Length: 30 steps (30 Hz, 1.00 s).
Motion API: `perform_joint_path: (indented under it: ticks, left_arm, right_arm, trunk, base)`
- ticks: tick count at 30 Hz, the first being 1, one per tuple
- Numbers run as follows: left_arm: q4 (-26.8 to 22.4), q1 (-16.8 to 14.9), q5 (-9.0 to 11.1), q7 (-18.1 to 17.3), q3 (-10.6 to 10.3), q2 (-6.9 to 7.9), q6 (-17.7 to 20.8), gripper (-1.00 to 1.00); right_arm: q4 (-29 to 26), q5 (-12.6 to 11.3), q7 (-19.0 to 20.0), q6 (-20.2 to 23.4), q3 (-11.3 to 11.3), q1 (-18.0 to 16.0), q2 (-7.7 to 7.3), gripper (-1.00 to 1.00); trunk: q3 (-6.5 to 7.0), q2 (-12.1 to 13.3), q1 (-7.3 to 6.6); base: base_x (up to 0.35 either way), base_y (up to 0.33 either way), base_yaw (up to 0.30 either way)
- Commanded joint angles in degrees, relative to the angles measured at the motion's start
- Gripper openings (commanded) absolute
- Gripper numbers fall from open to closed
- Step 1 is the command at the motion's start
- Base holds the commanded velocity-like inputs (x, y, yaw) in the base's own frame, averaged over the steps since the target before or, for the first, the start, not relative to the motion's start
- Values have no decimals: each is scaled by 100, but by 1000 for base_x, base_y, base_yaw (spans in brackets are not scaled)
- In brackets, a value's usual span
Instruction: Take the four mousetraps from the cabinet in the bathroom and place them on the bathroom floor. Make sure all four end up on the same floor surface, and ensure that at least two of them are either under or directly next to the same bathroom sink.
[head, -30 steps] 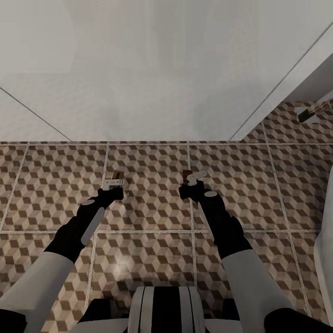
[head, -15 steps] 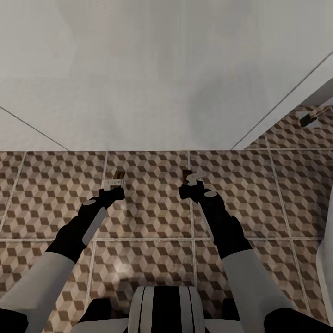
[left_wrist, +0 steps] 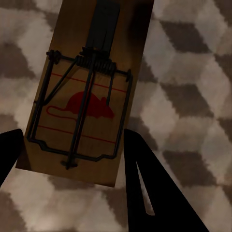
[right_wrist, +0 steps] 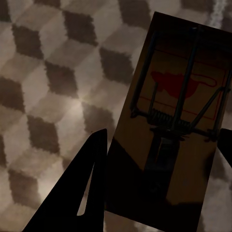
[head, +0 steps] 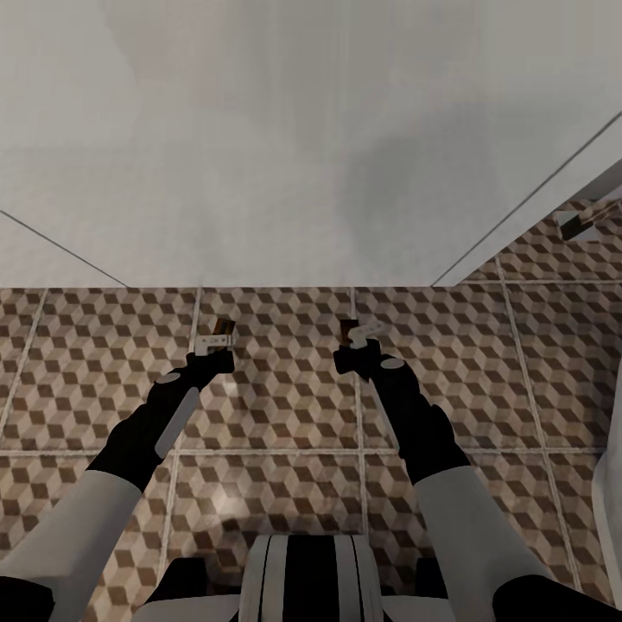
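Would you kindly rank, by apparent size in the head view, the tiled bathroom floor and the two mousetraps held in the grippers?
1. bathroom floor, by far the largest.
2. left mousetrap and right mousetrap: both tiny, partly hidden by the grippers, too alike to rank.

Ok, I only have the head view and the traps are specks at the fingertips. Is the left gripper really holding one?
Observer: Yes. In the left wrist view the mousetrap sits between the left gripper fingers, red mouse print facing the camera.
Operator: And the right?
Observer: Same: the right gripper straddles its mousetrap, spring bar visible.
Operator: What's beneath them?
Observer: The cube-patterned bathroom floor lies behind both traps.
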Motion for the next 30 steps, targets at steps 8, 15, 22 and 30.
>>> perform_joint_path:
  ticks: [8, 15, 22, 30]
  left_arm:
    - [-15, -3, 54, 46, -27, 4, 22, -100]
    - [-11, -3, 54, 46, -32, -1, 23, -100]
    - [-10, -3, 54, 46, -33, -1, 24, -100]
    - [-15, -3, 54, 46, -33, -1, 24, -100]
  right_arm:
    - [240, 55, 28, 38, -12, -2, 2, -100]
    - [272, 62, 3, 211, -13, -49, 2, -100]
    - [275, 64, -14, 275, -13, -140, 2, -100]
    - [517, 72, -29, 382, -13, -477, 2, -100]
  trunk:
    - [-3, -1, -1]
    - [-3, -1, -1]
    - [-3, -1, -1]
    - [-3, -1, -1]
  base:
    - [1, 0, 0]
    - [0, 0, 0]
    - [0, 0, 0]
    - [0, 0, 0]
